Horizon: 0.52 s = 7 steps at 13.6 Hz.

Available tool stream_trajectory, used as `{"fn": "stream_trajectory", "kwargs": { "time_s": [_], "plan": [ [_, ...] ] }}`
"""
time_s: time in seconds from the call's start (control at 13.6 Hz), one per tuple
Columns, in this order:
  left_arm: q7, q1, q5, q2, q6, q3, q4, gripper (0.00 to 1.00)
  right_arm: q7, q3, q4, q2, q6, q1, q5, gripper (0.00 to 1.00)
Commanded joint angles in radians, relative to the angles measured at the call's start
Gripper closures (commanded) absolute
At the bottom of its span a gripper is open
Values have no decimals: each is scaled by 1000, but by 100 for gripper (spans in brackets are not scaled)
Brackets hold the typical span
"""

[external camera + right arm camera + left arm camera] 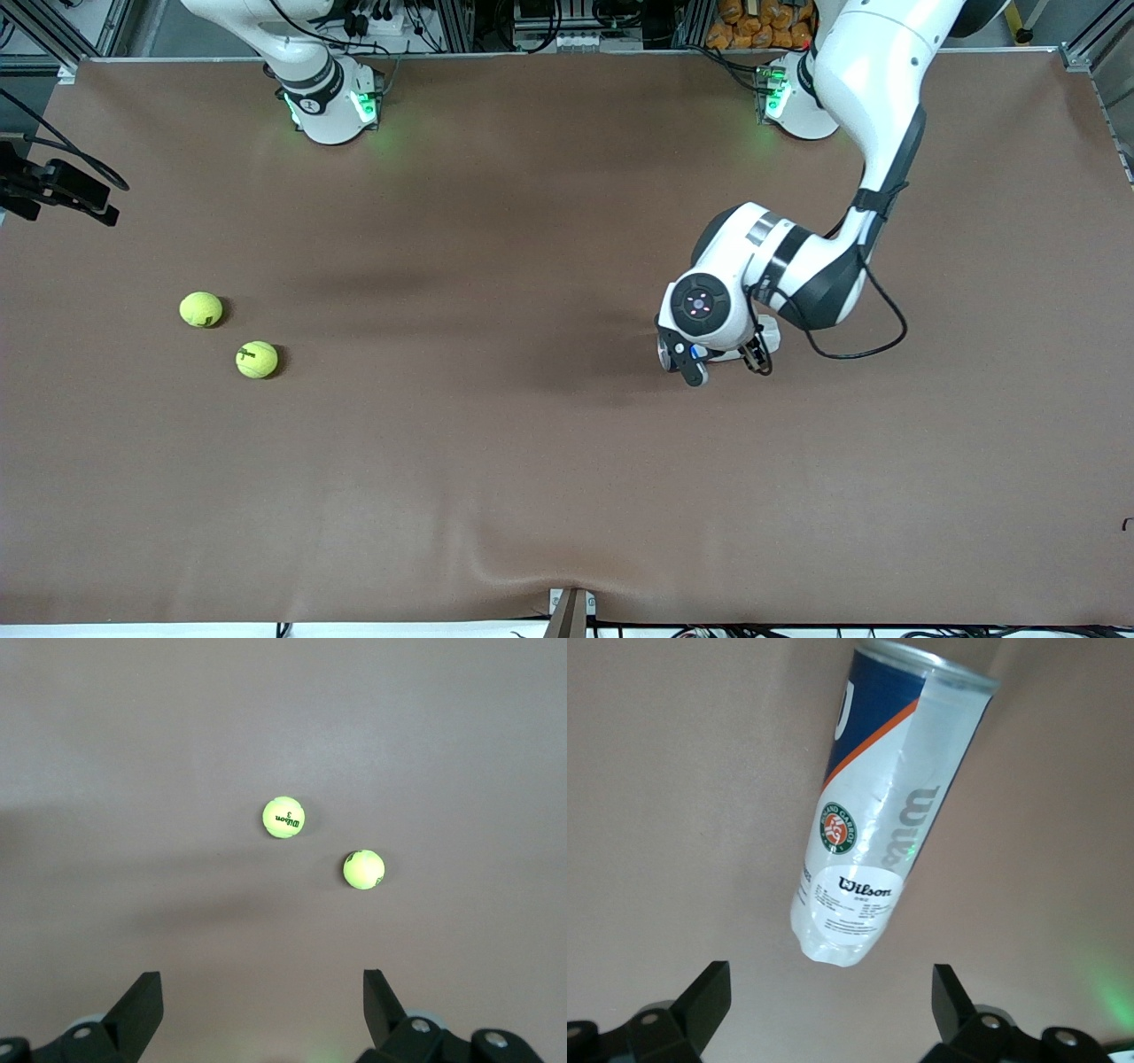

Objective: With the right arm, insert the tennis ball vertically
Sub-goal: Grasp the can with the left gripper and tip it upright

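Two yellow tennis balls lie on the brown table toward the right arm's end, one (201,309) farther from the front camera than the other (257,359). Both show in the right wrist view (283,817) (363,869). My right gripper (261,988) is open and empty, high above the table, at the left edge of the front view. A clear Wilson ball can (873,806) lies on its side on the table. My left gripper (830,983) is open and empty just above the can's closed end. In the front view the left gripper (725,361) covers most of the can.
The brown table cover (496,461) is wrinkled at the edge nearest the front camera. Both arm bases (328,106) (797,106) stand along the edge farthest from the camera.
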<state>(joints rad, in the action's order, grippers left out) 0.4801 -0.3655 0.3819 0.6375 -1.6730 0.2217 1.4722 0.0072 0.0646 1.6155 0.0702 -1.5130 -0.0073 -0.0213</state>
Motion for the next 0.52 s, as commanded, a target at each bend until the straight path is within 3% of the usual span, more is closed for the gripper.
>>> {"fn": "stream_trajectory", "kwargs": {
  "time_s": [0.0,0.44],
  "plan": [
    [57,-23,41,19,15,-2,-7,0,-7,-5,7,17,8,-10,1,0],
    [64,-13,98,59,10,-2,57,0,-7,-5,7,17,10,-10,1,0]
  ]
}}
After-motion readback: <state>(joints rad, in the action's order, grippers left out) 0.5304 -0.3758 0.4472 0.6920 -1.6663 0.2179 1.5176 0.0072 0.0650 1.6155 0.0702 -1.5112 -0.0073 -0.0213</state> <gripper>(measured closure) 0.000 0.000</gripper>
